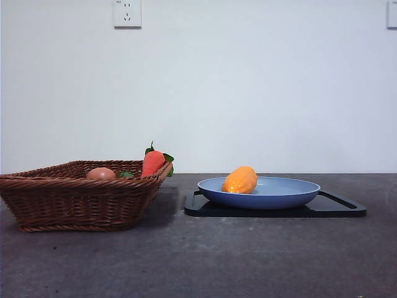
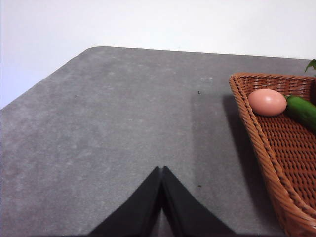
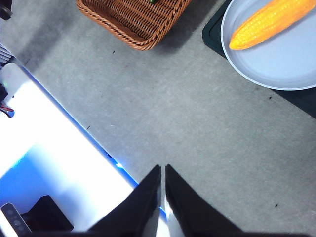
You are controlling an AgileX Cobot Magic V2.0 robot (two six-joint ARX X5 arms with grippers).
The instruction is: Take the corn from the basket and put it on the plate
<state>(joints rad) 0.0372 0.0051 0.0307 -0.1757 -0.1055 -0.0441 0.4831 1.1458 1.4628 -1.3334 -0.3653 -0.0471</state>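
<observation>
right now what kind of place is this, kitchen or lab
Likely a lab test bench, not a kitchen: bare grey table, plain white wall with a socket, and toy corn staged on a blue plate.

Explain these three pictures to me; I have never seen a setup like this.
This is a two-armed robot at a grey table. One picture looks level across the table; the other two come from cameras on each arm's wrist, where the black wedges are that arm's hand.

The left hand and right hand are both shut and hold nothing.

On the table stands a brown woven wicker basket holding a brownish-pink egg, a red-orange carrot with green leaves and a green vegetable. Beside it, a round blue plastic plate sits on a flat black tray. The orange-yellow toy corn cob lies on the plate.
</observation>
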